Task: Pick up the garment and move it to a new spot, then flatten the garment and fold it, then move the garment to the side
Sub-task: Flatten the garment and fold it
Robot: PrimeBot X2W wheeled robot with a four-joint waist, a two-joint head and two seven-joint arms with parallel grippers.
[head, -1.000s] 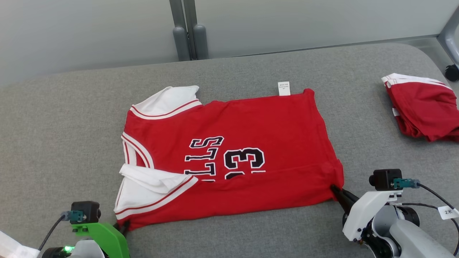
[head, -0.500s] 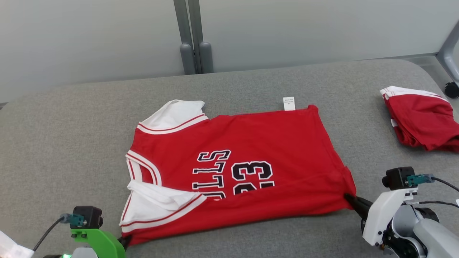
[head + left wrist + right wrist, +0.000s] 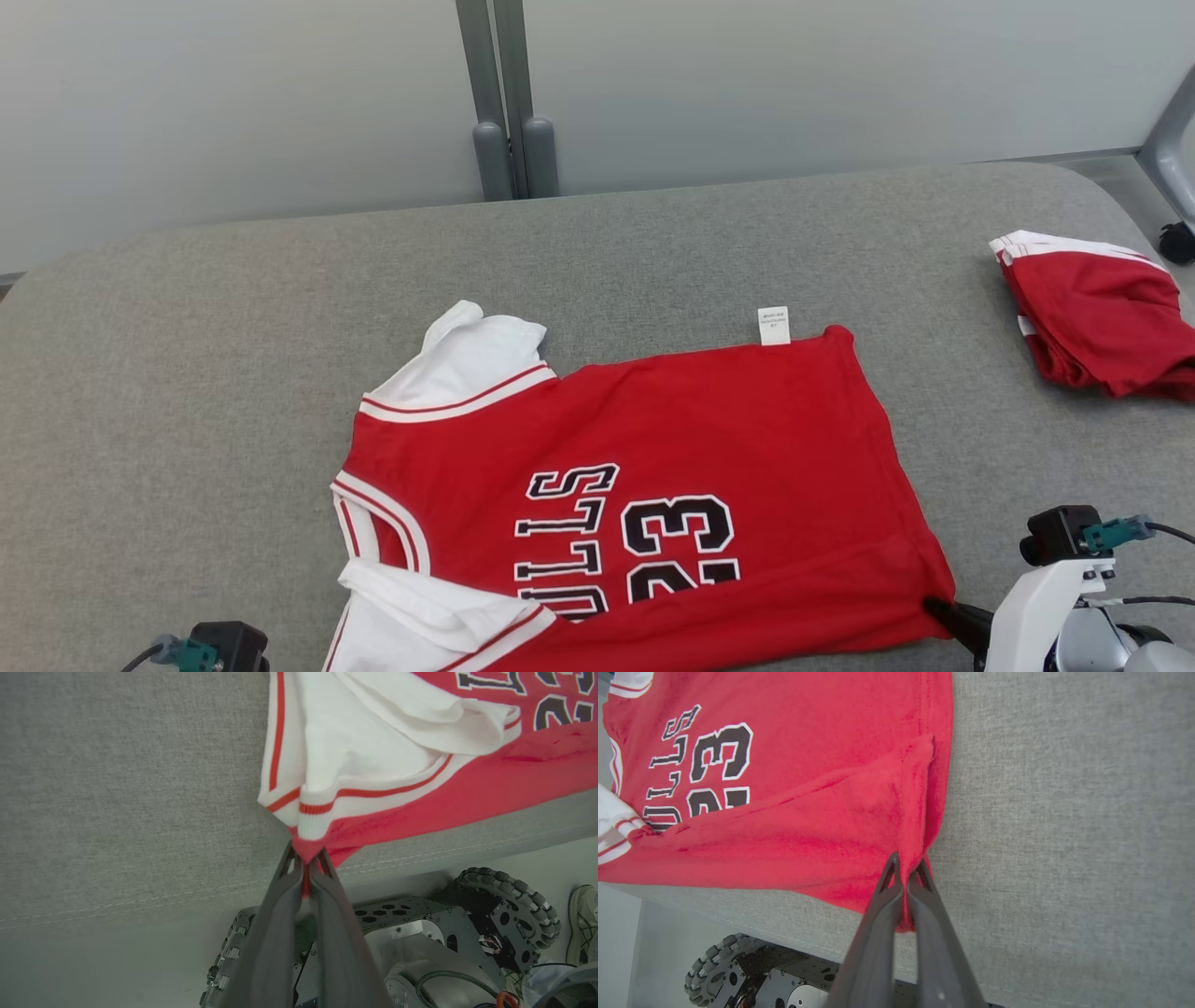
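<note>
The garment (image 3: 672, 439) is a red jersey with white sleeves and black "23" lettering, lying mostly flat on the grey padded table (image 3: 187, 373), its near edge folded over. In the left wrist view my left gripper (image 3: 306, 851) is shut on the jersey's (image 3: 373, 742) near sleeve-side corner at the table's front edge. My right gripper (image 3: 906, 870) is shut on the near hem corner of the red cloth (image 3: 808, 812). The right gripper (image 3: 938, 607) also appears at the lower right in the head view, touching that corner.
A second red and white garment (image 3: 1092, 317) lies bunched at the table's far right. Two grey posts (image 3: 513, 140) stand behind the table. Below the front edge are my wheeled base (image 3: 509, 900) and a person's shoe (image 3: 581, 919).
The jersey has slid toward the table's near edge with both grippers drawing back on its corners. The head camera has also shifted, so the whole picture sits lower.
</note>
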